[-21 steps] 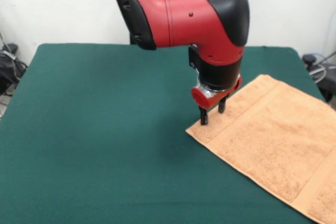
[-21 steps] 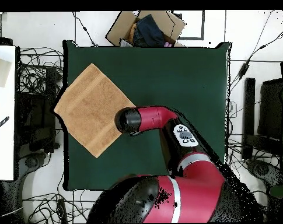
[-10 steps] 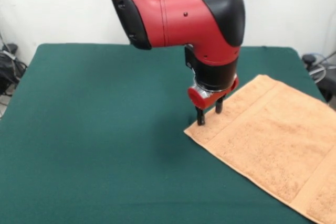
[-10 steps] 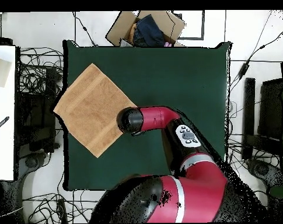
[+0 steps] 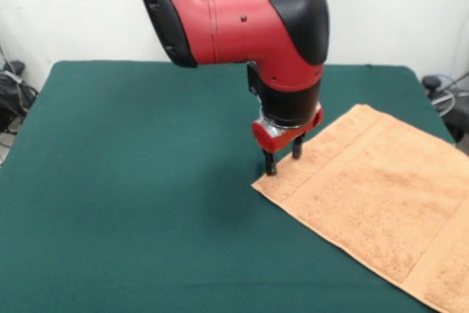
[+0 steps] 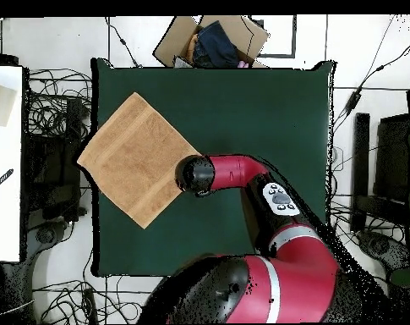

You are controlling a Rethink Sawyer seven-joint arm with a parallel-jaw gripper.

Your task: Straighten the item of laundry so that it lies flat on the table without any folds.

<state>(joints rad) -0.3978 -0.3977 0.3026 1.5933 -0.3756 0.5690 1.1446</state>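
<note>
The item of laundry is a peach-orange towel lying spread at the right of the green table, a woven band along its near-left edge. My gripper points straight down on the towel's left corner, its fingers wide apart on the cloth beside the band. In the overhead view the towel lies as a diamond at the table's left side. Its left corner reaches past the table edge. There the arm's wrist covers the gripper and the towel's right corner.
A cardboard box with dark cloth in it stands beyond the table's top edge in the overhead view. Cables and equipment lie on the floor all round the table. A white surface borders the left side.
The gripper has slid left across the front view, and the towel's corner has moved left with it. In the overhead view the wrist and that corner have shifted right.
</note>
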